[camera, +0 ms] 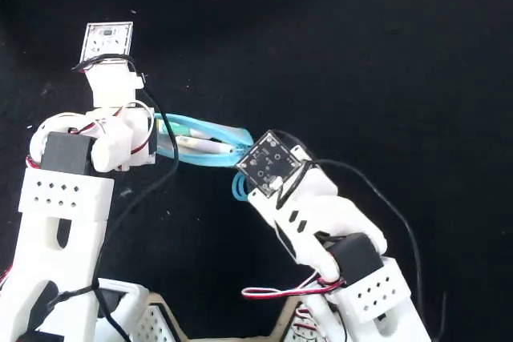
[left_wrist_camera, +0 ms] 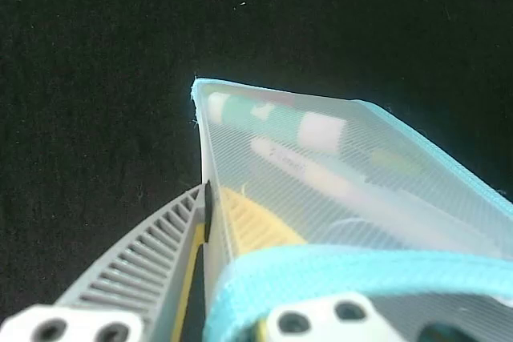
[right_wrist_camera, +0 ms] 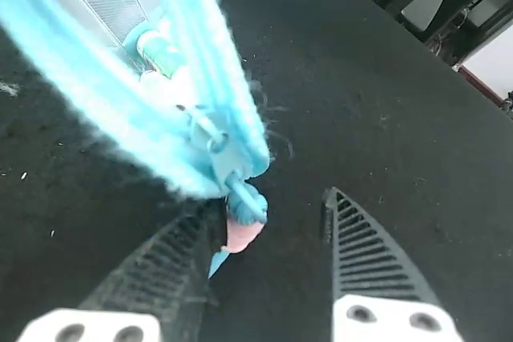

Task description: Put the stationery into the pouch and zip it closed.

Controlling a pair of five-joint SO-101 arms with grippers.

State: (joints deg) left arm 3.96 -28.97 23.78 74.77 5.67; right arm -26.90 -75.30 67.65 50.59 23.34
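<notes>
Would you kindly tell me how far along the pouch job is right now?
Done: the pens lie inside the pouch. In hand: the left gripper clamps one end of it, and the right gripper is open at the other end, with the zip pull between its fingers. Left: the zip's two blue edges stand apart, so the pull has yet to be gripped and drawn along to close it.

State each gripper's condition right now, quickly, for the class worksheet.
Left gripper: closed on the pouch.
Right gripper: open, holding nothing; the zipper pull sits beside one finger.
</notes>
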